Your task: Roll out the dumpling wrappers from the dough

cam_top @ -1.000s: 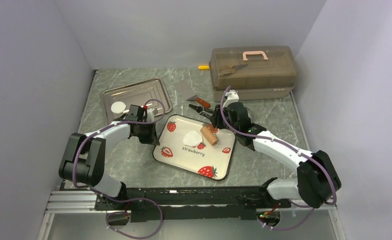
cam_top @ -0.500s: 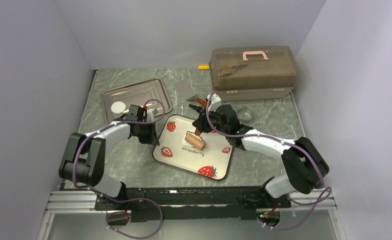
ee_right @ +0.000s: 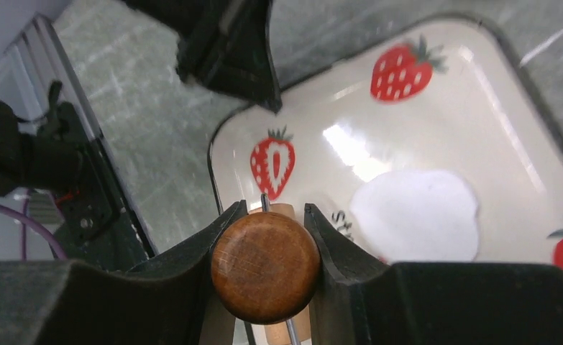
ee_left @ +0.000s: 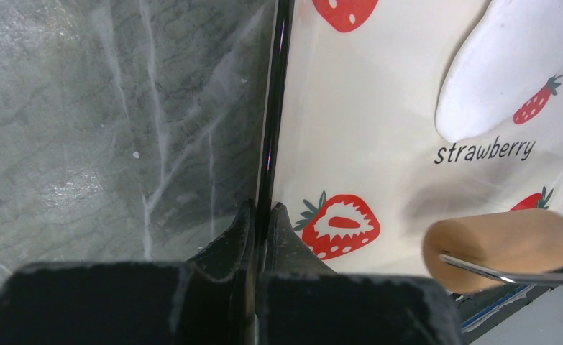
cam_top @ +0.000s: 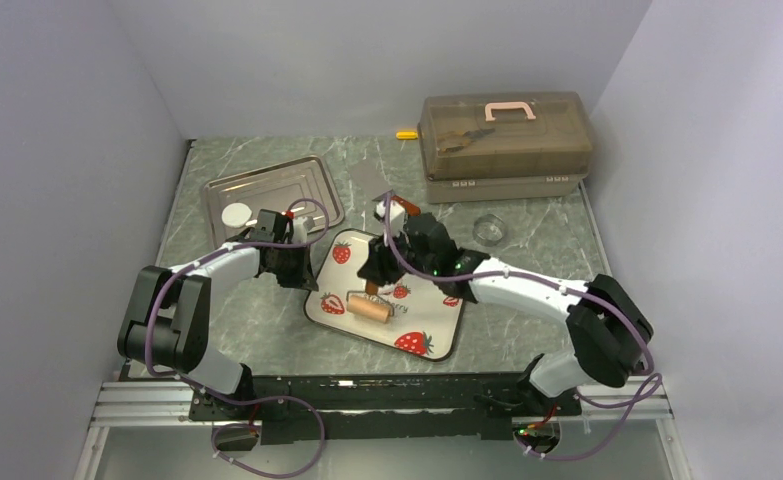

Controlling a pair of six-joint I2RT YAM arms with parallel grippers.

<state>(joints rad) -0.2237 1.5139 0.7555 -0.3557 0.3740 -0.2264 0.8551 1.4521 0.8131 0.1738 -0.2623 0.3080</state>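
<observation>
Grey-veined marble covers the table [cam_top: 267, 330], boxed in by plain pale walls, and a strawberry plate [cam_top: 437, 350] near the middle serves as the rolling board. The left gripper [ee_left: 262, 215] is pinched tight on the plate's dark left rim, most likely to keep it from sliding under the push of the roller [cam_top: 367, 307]. The right gripper [ee_right: 272, 214] stands partly open, clamped around the roller's round wooden handle end. The barrel lies across the plate's near part, off the dough [ee_left: 505, 68], a flattened white patch beside the word "strawberry". One wrapper [cam_top: 235, 214] lies well apart in the metal tray [cam_top: 297, 175], presumably parked out of the way. From above, the right arm hides most of the dough. Whether the barrel touches the plate cannot be told, and the left wrist view cuts off the dough's far edge.
</observation>
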